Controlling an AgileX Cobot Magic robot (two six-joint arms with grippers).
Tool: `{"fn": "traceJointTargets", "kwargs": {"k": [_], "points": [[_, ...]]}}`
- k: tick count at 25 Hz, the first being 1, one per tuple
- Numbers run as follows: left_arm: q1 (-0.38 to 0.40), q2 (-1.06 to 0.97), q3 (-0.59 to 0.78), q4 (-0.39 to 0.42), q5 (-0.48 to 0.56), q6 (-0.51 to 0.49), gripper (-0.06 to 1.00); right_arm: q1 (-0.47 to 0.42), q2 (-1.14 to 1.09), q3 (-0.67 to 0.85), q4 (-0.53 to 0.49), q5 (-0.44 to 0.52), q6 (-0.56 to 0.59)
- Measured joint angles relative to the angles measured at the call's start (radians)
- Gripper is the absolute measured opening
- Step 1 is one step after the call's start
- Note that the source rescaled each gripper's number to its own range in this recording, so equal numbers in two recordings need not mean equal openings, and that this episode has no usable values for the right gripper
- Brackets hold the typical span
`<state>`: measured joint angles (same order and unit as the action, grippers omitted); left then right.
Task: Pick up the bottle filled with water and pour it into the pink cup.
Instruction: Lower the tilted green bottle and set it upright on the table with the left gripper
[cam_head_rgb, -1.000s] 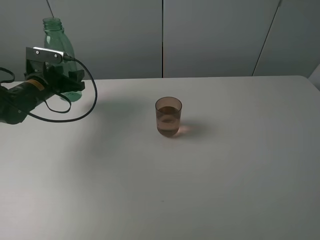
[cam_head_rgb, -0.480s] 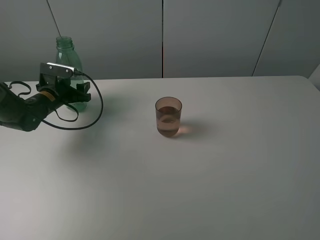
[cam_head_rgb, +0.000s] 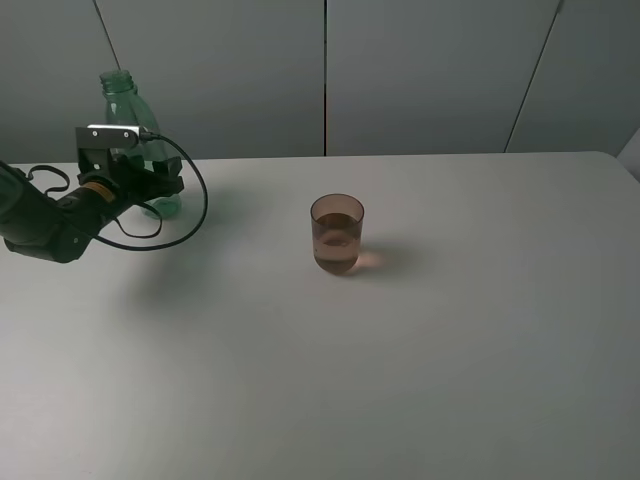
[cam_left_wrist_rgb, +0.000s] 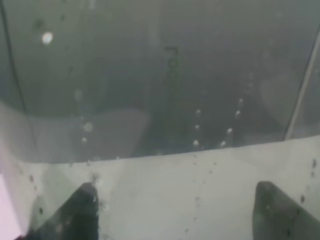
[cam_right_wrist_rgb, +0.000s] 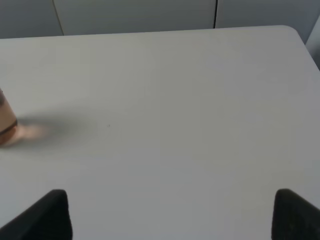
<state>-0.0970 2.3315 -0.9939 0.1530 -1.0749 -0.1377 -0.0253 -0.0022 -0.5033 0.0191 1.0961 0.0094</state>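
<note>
Left gripper (cam_head_rgb: 150, 185): you pinch the green bottle (cam_head_rgb: 125, 110) upright, left of the pink cup (cam_head_rgb: 337, 234), so nothing spills.
Right gripper (cam_right_wrist_rgb: 170, 212): jaws spread, holding nothing.

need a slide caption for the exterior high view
Left gripper around the green bottle at the table's far left; pink cup stands mid-table holding liquid.

Dim, even light; soft shadows; left wrist view hazy, droplet-spotted.
</note>
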Motion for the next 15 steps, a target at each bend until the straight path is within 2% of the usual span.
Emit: {"fn": "traceJointTargets", "kwargs": {"k": [15], "points": [[-0.024, 0.006, -0.006, 0.024, -0.005, 0.103, 0.0, 0.0, 0.0, 0.0, 0.0, 0.0, 0.0]]}}
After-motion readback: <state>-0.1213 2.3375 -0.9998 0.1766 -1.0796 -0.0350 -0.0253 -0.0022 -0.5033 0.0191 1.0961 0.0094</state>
